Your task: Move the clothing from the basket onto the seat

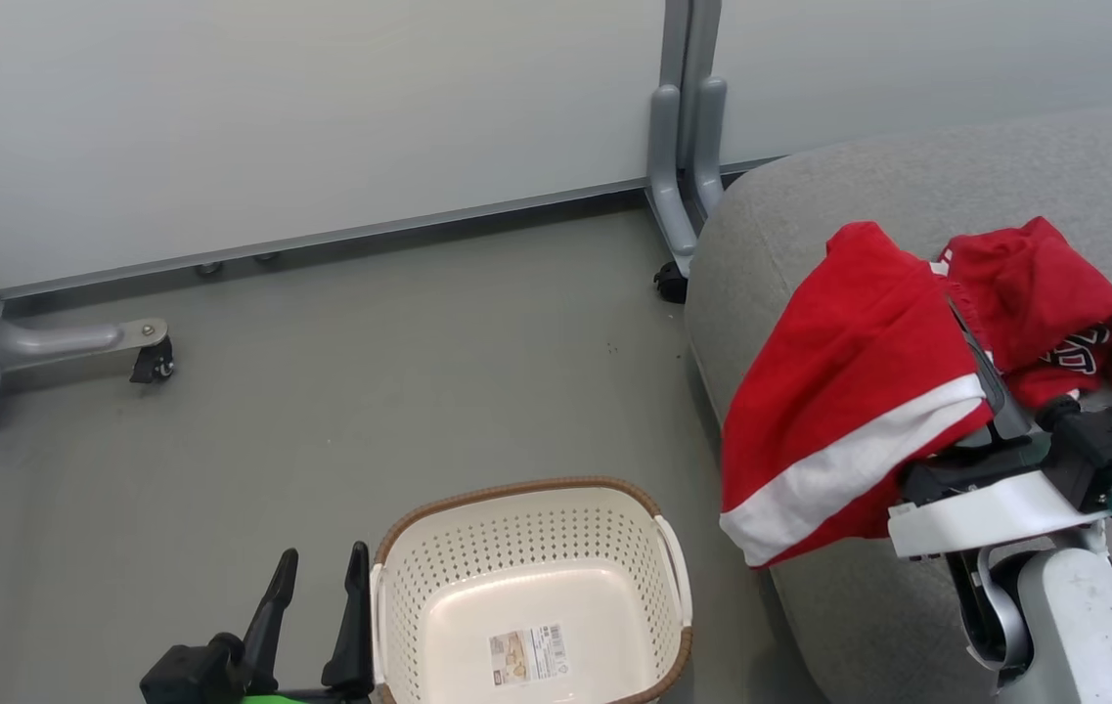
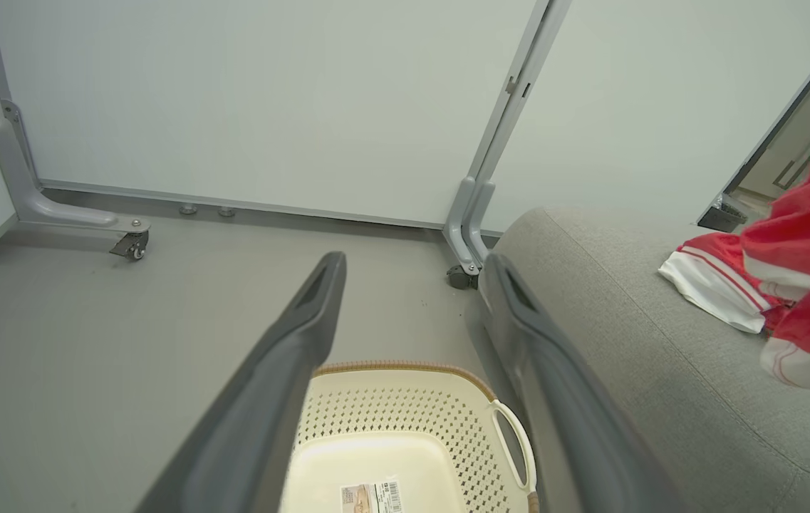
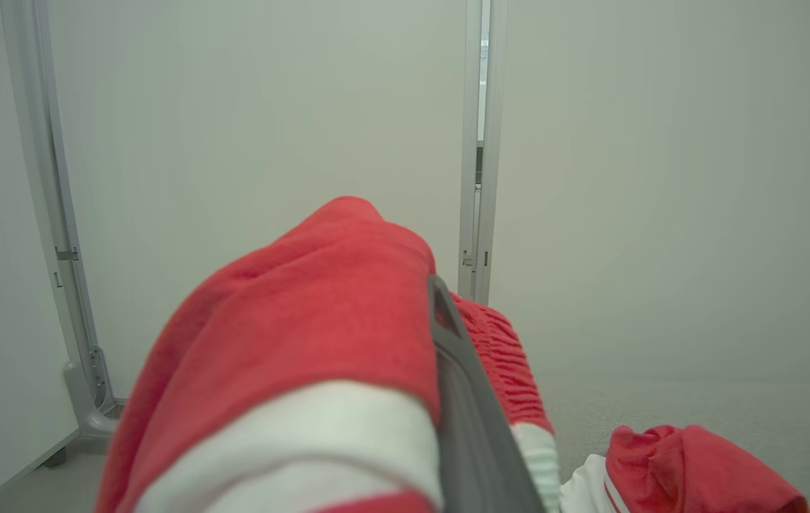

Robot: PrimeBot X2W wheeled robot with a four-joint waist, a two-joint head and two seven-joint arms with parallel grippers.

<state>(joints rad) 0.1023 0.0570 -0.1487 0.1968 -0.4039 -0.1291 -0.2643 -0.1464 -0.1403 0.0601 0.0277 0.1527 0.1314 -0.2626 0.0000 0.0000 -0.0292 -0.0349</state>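
Observation:
The cream perforated basket [image 1: 516,487] stands on the floor with nothing in it but a paper label [image 1: 528,653]. My left gripper [image 1: 319,587] is open just left of it, and its fingers [image 2: 319,285] point forward toward the wall. My right gripper [image 3: 427,303] is shut on a red garment with a white stripe [image 1: 849,391], which drapes over it above the left edge of the grey seat [image 1: 810,215]. One dark finger [image 1: 981,367] shows; cloth hides the other. A second red garment with a dark logo [image 1: 1035,284] lies on the seat beside it.
Pale partition walls stand behind on grey legs with casters [image 1: 153,364] [image 1: 671,282]. Grey floor [image 1: 370,372] spreads between the walls, the basket and the seat. The seat's rounded side rises right of the basket.

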